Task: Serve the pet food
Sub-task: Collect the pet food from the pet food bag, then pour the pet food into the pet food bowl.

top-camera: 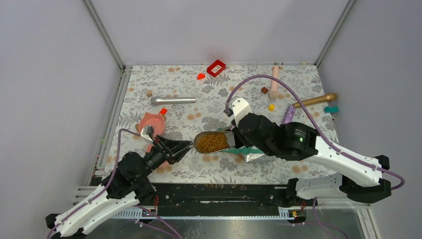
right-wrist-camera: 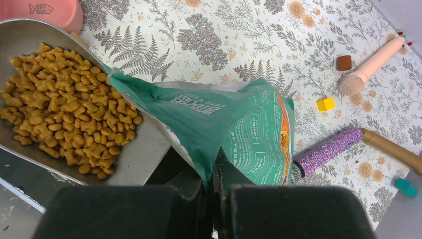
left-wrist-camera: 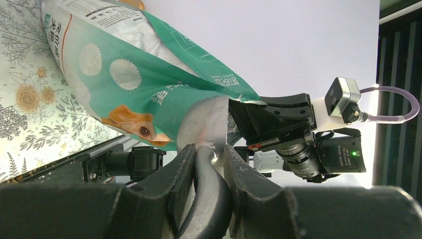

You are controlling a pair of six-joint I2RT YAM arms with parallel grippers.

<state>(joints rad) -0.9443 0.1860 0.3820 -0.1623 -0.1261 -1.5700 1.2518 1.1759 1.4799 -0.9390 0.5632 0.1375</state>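
A pink bowl (top-camera: 152, 123) sits near the left gripper (top-camera: 175, 148), at its 11 o'clock. That gripper's claw pinches the handle of a metal scoop (top-camera: 226, 143), a finger (left-wrist-camera: 181, 172) on each side of the handle. The scoop's long axis runs 9 to 3 o'clock in the top view, handle at 9 and mouth at 3. Brown kibble (top-camera: 211, 142) fills its tray. The teal-green pouch (right-wrist-camera: 239, 129) is held up at the scoop's 3 o'clock end, touching it, its open mouth toward the kibble. The right gripper (right-wrist-camera: 213, 194) is pressed together on the pouch's edge.
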